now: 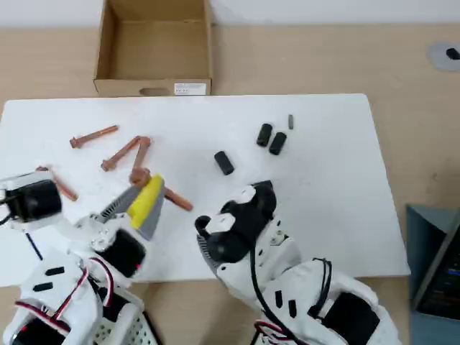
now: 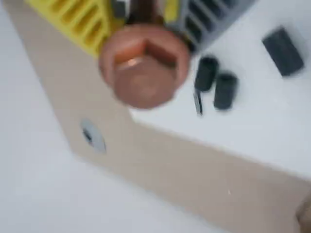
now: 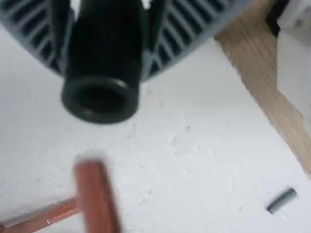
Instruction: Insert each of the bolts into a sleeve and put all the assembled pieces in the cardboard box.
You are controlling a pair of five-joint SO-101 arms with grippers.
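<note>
My left gripper [image 1: 147, 188], with one yellow and one grey finger, is shut on a copper bolt [image 2: 144, 65] whose head faces the left wrist camera. My right gripper [image 1: 260, 192] is shut on a black sleeve [image 3: 102, 68] held just above the white board, open end toward the camera. Several loose bolts [image 1: 93, 136] lie at the board's left. Three black sleeves [image 1: 224, 162] [image 1: 264, 134] [image 1: 277, 143] lie in its middle. The cardboard box [image 1: 152, 86] stands open beyond the board's far edge. No bolt lies under the held sleeve.
The white board [image 1: 323, 215] covers the wooden table. A small grey pin [image 1: 291, 121] lies near the far sleeves. A grey disc [image 1: 445, 55] sits at the far right, and a dark device [image 1: 431, 266] at the right edge.
</note>
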